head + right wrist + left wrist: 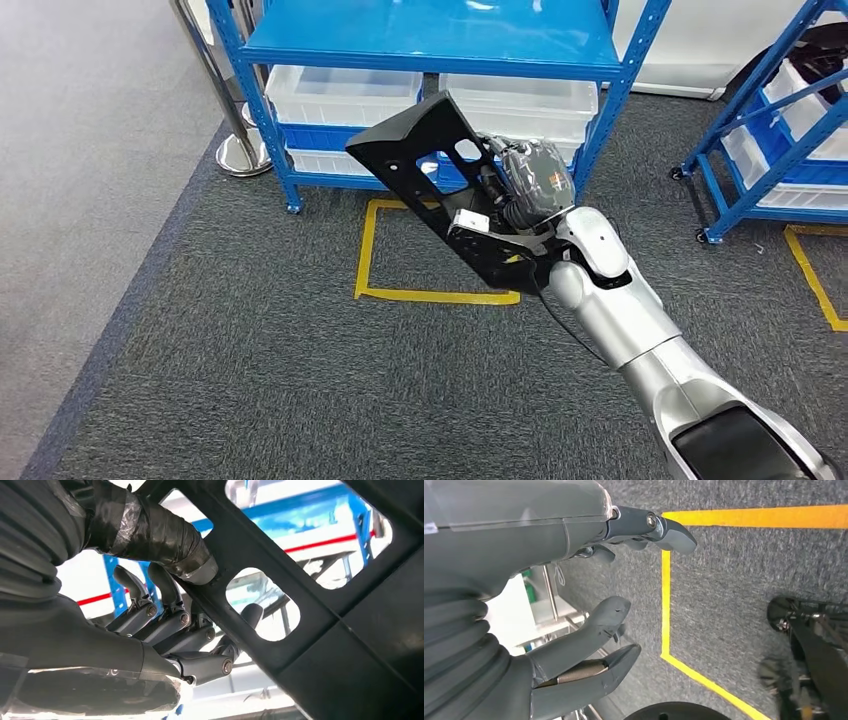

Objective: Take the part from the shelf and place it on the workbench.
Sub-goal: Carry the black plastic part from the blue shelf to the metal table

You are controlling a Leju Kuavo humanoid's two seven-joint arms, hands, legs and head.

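Head view shows the black part (440,180), a flat panel with several cutouts, held up in the air in front of the blue shelf (430,45) and tilted so that its long side runs down toward the robot. It hangs above the grey carpet (250,370) and over the yellow tape outline (430,295) on the floor, touching neither. The right hand (525,185) grips the part from behind, its fingers (167,625) curled behind the panel's long outer edge, beside the cutouts, as the right wrist view shows close up; the thumb, wrapped in dark tape, presses on the other side of the same edge. The silver right arm (620,310) reaches up from the lower right. White bins (345,95) sit on the lower level of the shelf behind the part, and a second blue shelf (770,130) stands off to the right. Left wrist view shows the left hand (574,595) over the carpet, holding nothing, thumb and fingers spread apart.
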